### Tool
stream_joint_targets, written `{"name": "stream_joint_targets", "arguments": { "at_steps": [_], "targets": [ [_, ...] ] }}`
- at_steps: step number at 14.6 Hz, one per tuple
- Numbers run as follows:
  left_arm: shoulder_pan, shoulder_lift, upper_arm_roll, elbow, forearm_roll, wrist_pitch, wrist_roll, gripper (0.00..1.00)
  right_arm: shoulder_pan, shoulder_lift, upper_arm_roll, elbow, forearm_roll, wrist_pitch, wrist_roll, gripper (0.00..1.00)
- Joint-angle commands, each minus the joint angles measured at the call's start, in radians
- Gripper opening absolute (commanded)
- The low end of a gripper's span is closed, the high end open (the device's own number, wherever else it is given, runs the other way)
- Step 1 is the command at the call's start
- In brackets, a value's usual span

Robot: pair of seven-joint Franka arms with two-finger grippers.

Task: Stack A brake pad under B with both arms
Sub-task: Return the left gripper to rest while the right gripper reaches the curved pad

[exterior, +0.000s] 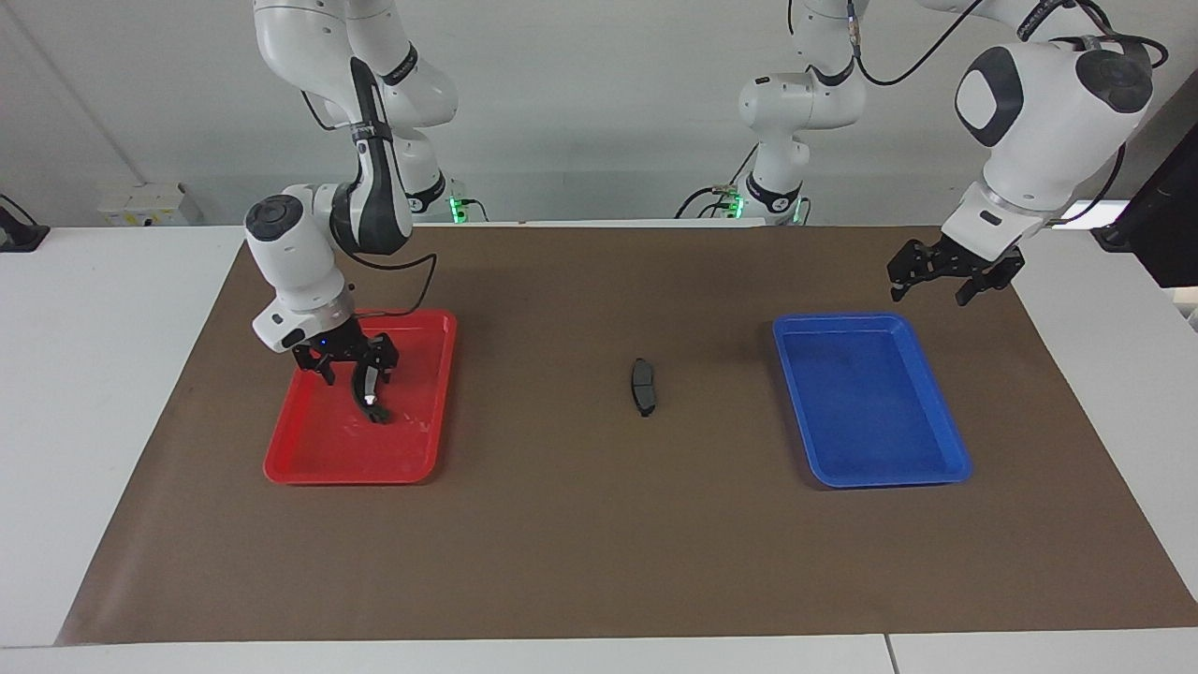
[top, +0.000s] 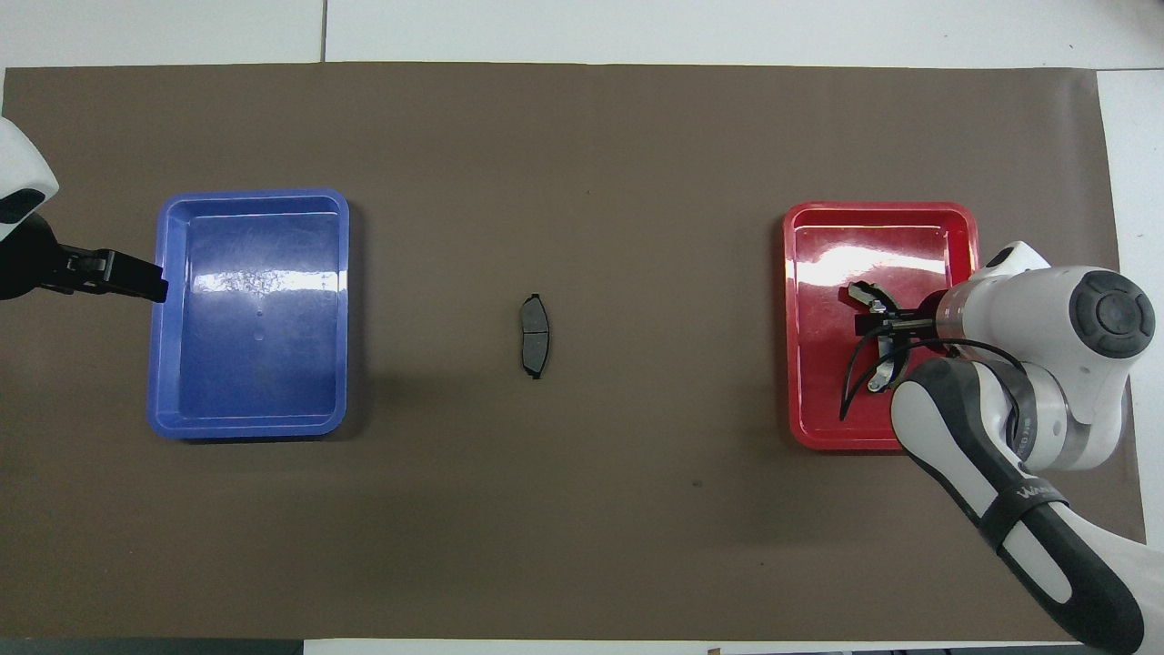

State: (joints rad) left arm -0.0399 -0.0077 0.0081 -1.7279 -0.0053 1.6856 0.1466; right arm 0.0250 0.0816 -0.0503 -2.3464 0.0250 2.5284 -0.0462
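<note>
Facing view: the right gripper [exterior: 354, 367] sits low in the red tray [exterior: 309, 459] at about 9 o'clock on the brown-covered table [exterior: 599, 543], its jaws spread and straddling the middle of B [exterior: 367, 395], the long crescent pad lying in that tray; a firm grasp cannot be made out. The A brake pad [exterior: 642, 386] lies alone on the table's middle, between the two trays. The left gripper [exterior: 947, 277] hangs with jaws released above the mat at 3 o'clock, just off the blue tray's [exterior: 936, 449] robot-side corner. Overhead view: the right gripper [top: 875, 317] covers the middle of B [top: 878, 338] in the red tray [top: 823, 423] at 3 o'clock; the A brake pad [top: 535, 335] sits dead centre; the left gripper [top: 136, 276] hovers at 9 o'clock just beside the blue tray's [top: 245, 423] outer rim.
</note>
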Motion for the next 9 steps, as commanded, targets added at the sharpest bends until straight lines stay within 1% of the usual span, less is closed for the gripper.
{"name": "stream_joint_targets", "arguments": {
  "at_steps": [1, 3, 5, 6, 7, 8, 9],
  "targets": [
    [0.012, 0.023, -0.010, 0.108, -0.012, -0.098, 0.019, 0.99, -0.005, 0.027, 0.003, -0.024, 0.024, 0.033, -0.043, 0.97],
    [0.011, 0.038, -0.010, 0.134, -0.016, -0.109, 0.018, 0.99, -0.005, 0.027, 0.003, -0.014, 0.024, 0.023, -0.046, 0.96],
    [0.009, 0.037, -0.007, 0.126, -0.025, -0.107, 0.008, 0.99, -0.005, 0.023, 0.003, -0.010, 0.024, 0.020, -0.052, 0.95],
    [0.006, 0.034, -0.007, 0.123, -0.025, -0.109, 0.008, 0.99, -0.005, 0.023, 0.003, -0.010, 0.024, 0.021, -0.063, 0.92],
    [0.005, 0.034, -0.007, 0.122, -0.025, -0.109, 0.007, 0.99, -0.005, 0.023, 0.003, -0.010, 0.024, 0.023, -0.063, 0.86],
    [0.003, 0.032, -0.010, 0.120, -0.025, -0.106, 0.007, 0.99, -0.007, 0.023, 0.003, -0.010, 0.024, 0.023, -0.064, 0.75],
    [0.003, 0.031, -0.007, 0.116, -0.025, -0.101, 0.007, 0.99, -0.005, 0.023, 0.003, -0.010, 0.024, 0.024, -0.064, 0.53]
  ]
}}
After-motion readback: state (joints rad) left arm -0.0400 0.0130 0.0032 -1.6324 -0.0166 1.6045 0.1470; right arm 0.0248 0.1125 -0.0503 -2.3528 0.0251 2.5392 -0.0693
